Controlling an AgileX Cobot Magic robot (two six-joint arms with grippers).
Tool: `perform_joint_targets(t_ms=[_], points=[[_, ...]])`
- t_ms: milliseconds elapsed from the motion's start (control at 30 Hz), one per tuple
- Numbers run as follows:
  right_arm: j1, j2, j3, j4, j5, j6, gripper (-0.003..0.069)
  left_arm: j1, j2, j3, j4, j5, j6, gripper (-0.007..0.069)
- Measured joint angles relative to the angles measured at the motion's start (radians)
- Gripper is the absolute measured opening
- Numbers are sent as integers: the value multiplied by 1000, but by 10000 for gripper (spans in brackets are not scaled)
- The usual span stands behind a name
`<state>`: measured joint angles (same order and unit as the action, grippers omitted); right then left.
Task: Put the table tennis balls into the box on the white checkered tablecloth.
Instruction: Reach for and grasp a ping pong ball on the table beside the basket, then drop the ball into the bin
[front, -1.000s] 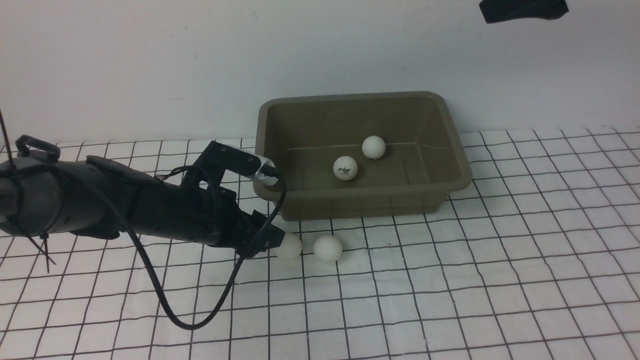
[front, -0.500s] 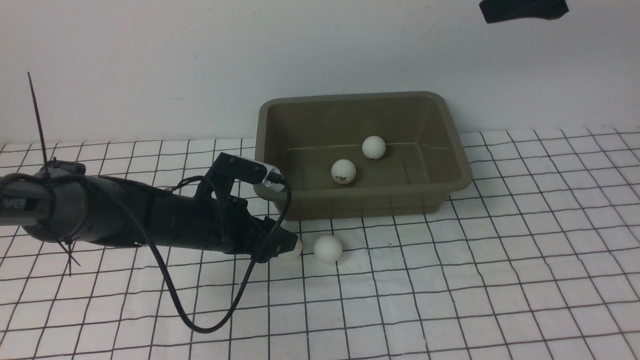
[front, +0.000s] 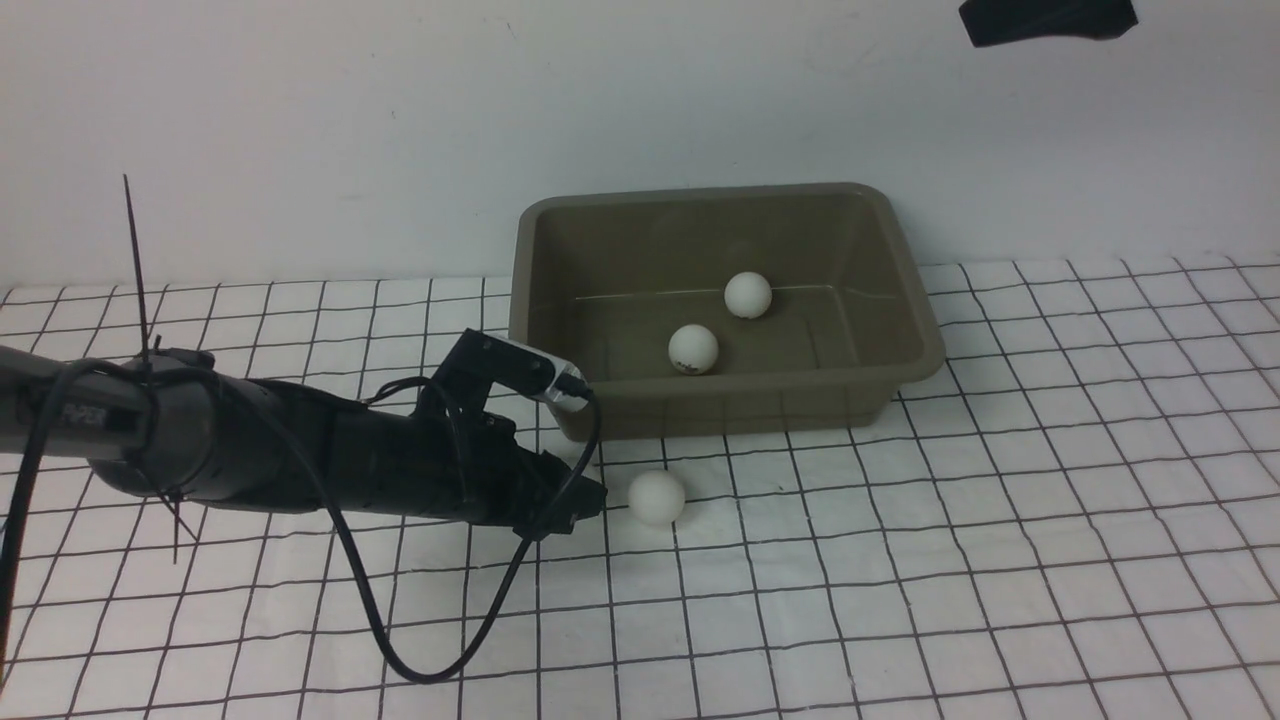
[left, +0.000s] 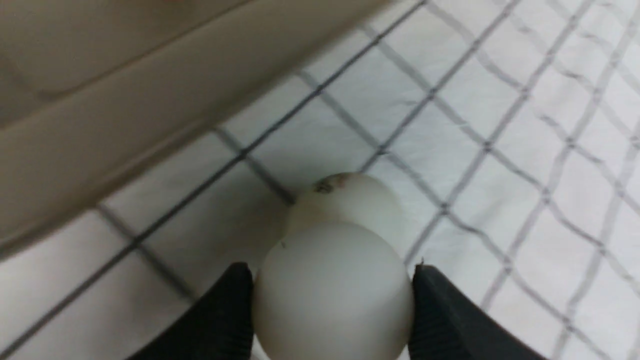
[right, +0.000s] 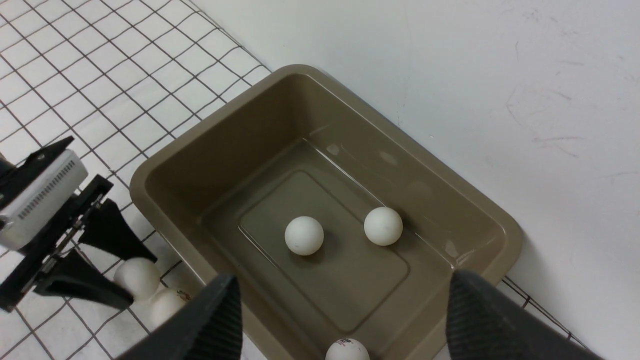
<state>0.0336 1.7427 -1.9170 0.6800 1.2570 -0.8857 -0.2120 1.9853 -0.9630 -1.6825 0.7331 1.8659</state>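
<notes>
My left gripper (front: 590, 497) lies low on the white checkered tablecloth (front: 1000, 550), just in front of the box (front: 700, 193). In the left wrist view its two fingers press both sides of a table tennis ball (left: 332, 295). A second ball (left: 350, 197) sits right behind that one; it also shows in the front view (front: 656, 497). The right wrist view shows three balls inside the box (right: 165, 165): one central (right: 304, 235), one nearer the wall (right: 383, 226), one marked (right: 347, 350). My right gripper (right: 342, 280) hangs open above the box, holding nothing.
A white wall stands directly behind the box. The left arm's black cable (front: 400, 660) loops down onto the cloth in front of the arm. The box's front wall (left: 100, 125) is close beside the left gripper.
The left arm slid forward to the nearer loose ball and its jaws closed on it, hiding it in the front view. The marked ball in the box rolled slightly toward the front wall.
</notes>
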Motion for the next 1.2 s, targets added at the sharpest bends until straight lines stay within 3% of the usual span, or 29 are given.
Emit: perform_joint_targets(t_ms=[133, 333, 633, 833, 1067, 1200], points=[[0, 0, 0, 0, 0, 0, 496, 0, -51, 0, 15, 135, -1, 349], [0, 0, 0, 0, 0, 0, 496, 0, -112, -25, -5, 140, 75, 349], [0, 0, 0, 0, 0, 2, 495, 0, -117, -174, -9, -106, 112, 349], [0, 0, 0, 0, 0, 2, 495, 0, -90, -264, -16, -253, 227, 349], [0, 0, 0, 3, 0, 3, 495, 0, -30, -325, -16, -287, 243, 461], [0, 0, 0, 7, 0, 3, 495, 0, -25, -335, -16, -331, 156, 525]])
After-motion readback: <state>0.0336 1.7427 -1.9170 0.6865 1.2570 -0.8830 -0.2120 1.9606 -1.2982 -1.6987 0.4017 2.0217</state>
